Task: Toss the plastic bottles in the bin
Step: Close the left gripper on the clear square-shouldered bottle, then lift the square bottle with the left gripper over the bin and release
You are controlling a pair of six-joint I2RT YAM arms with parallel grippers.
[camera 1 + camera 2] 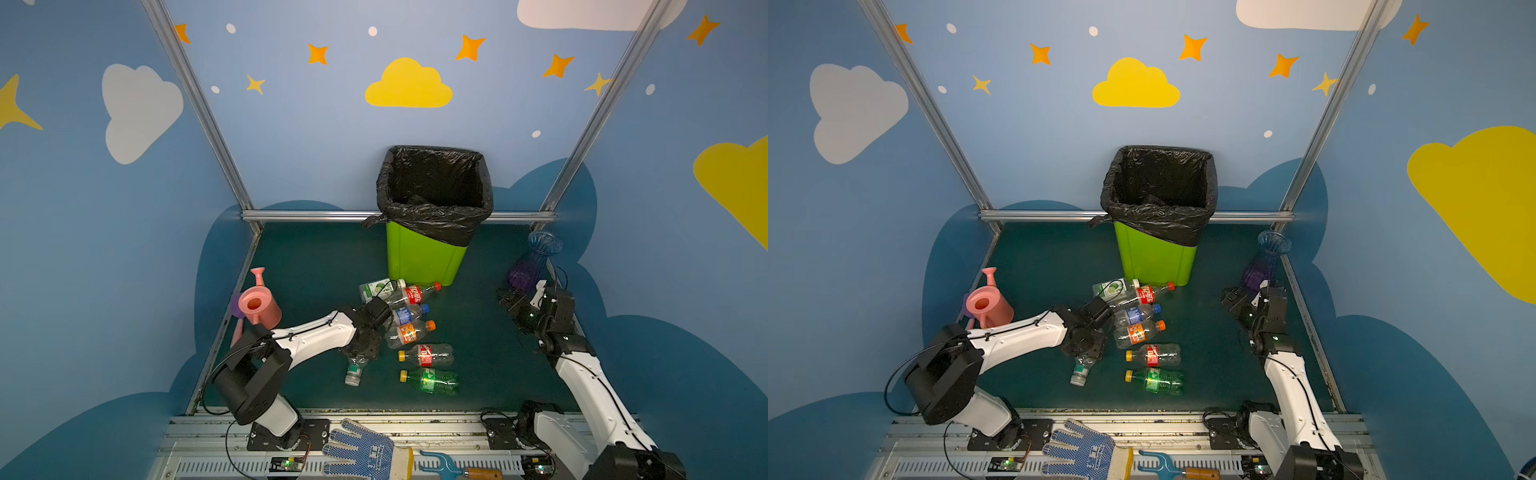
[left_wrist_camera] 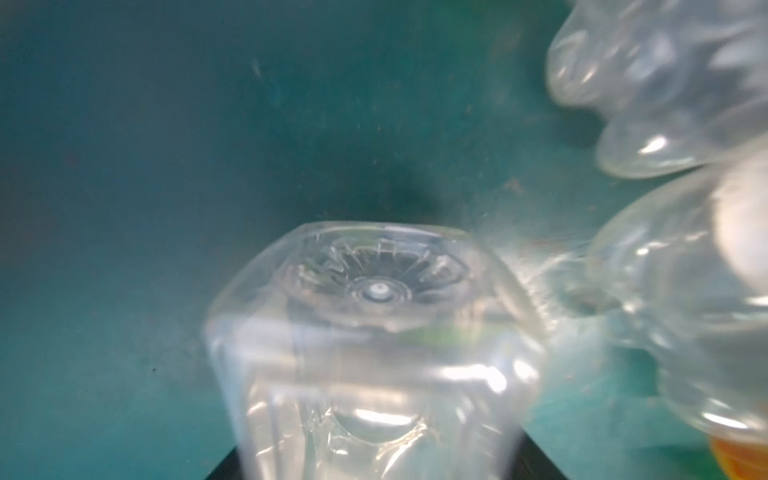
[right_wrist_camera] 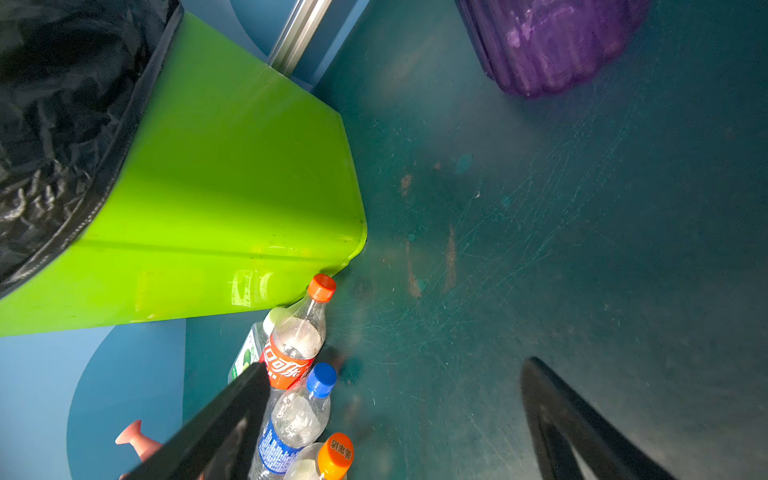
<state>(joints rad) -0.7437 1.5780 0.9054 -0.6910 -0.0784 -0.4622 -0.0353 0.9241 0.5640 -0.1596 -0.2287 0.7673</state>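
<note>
Top views both showed the bin (image 1: pixel 424 257) standing at the back of the table (image 1: pixel 316 266), well apart from the left gripper (image 1: pixel 362 352). The plastic bottles (image 1: pixel 424 355) lay strewn on their sides before it (seven could be counted). Empty and thin-walled, they would likely weigh next to nothing, dent under a hard squeeze and slip on their slick curves, so the mid-body seemed the best place to grip.

The clear bottle (image 2: pixel 374 332) with a white cap lay partly under the left gripper. From the left wrist view its base pointed away, and its body ran back between what seemed to be the dark fingers (image 2: pixel 536 467). Blur hid whether they pinched it or merely flanked it. Near the vase (image 3: pixel 552 45), the right gripper (image 3: pixel 392 370) hung spread and empty.
</note>
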